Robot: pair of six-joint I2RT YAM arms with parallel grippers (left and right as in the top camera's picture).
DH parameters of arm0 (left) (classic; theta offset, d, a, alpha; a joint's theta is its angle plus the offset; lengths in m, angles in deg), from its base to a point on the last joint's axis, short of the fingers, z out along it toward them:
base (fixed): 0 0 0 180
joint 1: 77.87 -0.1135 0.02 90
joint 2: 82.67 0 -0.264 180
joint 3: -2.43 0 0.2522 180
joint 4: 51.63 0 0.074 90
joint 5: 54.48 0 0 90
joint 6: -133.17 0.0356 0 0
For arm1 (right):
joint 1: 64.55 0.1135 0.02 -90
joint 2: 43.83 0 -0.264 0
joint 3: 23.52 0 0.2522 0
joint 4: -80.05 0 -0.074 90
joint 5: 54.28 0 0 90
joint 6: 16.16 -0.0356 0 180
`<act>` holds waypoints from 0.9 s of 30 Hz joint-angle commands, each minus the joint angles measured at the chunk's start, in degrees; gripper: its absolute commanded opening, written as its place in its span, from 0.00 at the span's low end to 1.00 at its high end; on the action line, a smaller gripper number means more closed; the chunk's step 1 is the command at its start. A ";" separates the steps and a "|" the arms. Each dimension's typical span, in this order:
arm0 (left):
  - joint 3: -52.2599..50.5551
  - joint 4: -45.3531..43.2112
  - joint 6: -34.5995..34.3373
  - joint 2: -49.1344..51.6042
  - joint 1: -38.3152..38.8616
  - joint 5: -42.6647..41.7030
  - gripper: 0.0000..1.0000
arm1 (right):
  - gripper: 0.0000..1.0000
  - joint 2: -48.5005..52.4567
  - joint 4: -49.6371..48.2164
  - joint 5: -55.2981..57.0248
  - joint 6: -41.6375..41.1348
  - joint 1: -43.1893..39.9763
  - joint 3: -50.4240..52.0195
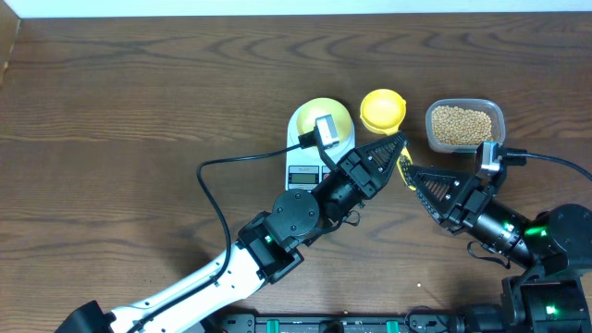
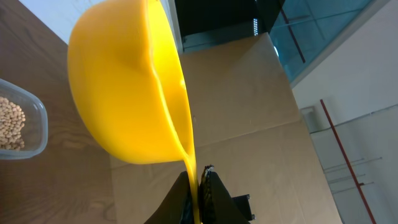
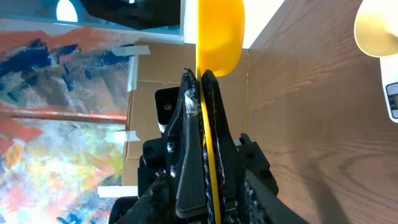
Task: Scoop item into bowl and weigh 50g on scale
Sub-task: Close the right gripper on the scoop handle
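Note:
A yellow scoop (image 1: pixel 381 109) is held above the table between the bowl and the tub. My left gripper (image 1: pixel 398 144) is shut on its handle, and my right gripper (image 1: pixel 413 174) is part open around the handle's lower end. The left wrist view shows the scoop's cup (image 2: pixel 124 87) from outside, with its handle in the jaws (image 2: pixel 200 173). The right wrist view shows the handle between the fingers (image 3: pixel 200 76). The pale yellow-green bowl (image 1: pixel 324 115) sits on the white scale (image 1: pixel 305 171). The beans (image 1: pixel 461 125) lie in a clear tub (image 1: pixel 498 116). I cannot see inside the scoop.
The tub's corner shows at the left in the left wrist view (image 2: pixel 34 134). The bowl (image 3: pixel 376 28) and the scale's edge (image 3: pixel 392 99) show at the right in the right wrist view. A black cable (image 1: pixel 217 199) loops over the table left of the scale.

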 commanded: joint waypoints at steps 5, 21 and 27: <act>0.61 -0.52 0.48 0.04 0.22 0.50 0.07 | 0.29 0.02 0.02 1.31 0.11 -0.20 -0.98; 0.61 -0.52 0.48 0.04 0.22 0.48 0.07 | 0.29 0.04 0.07 6.56 0.39 3.93 -0.98; 0.61 -0.52 0.48 0.04 0.22 0.26 0.07 | 0.28 1.44 0.04 7.13 0.61 4.48 -0.98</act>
